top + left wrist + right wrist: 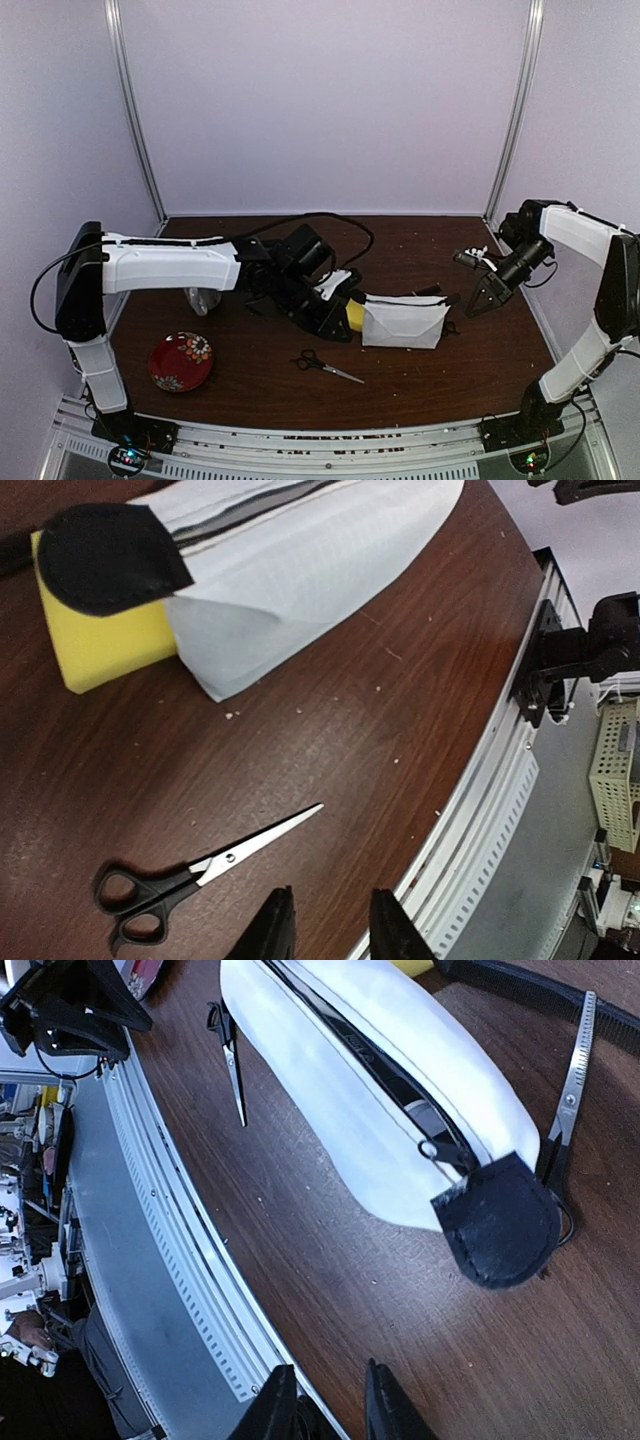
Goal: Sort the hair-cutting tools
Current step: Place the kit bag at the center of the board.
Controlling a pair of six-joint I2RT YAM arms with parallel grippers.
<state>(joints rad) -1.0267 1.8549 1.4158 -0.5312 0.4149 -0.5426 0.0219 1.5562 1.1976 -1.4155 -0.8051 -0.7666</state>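
Observation:
One pair of black-handled scissors [325, 366] lies on the table in front of the white pouch [403, 322]. It also shows in the left wrist view [200, 870] and the right wrist view [232, 1060]. A second pair of scissors [570, 1080] lies behind the pouch's right end, its handles partly hidden by the pouch's black tab [500, 1220]. A black comb [560, 1000] lies beside it. My left gripper [332, 930] is open and empty, above the table near the first scissors' tip. My right gripper [328, 1405] is open and empty, right of the pouch. The trimmer and the square piece are out of view.
A yellow sponge block [100, 645] lies against the pouch's left end [300, 560]. A red patterned plate [181, 361] sits at the front left, with a clear object [203, 300] behind it. A black cable [330, 220] loops behind the left arm. The table's metal front rail [480, 800] is close.

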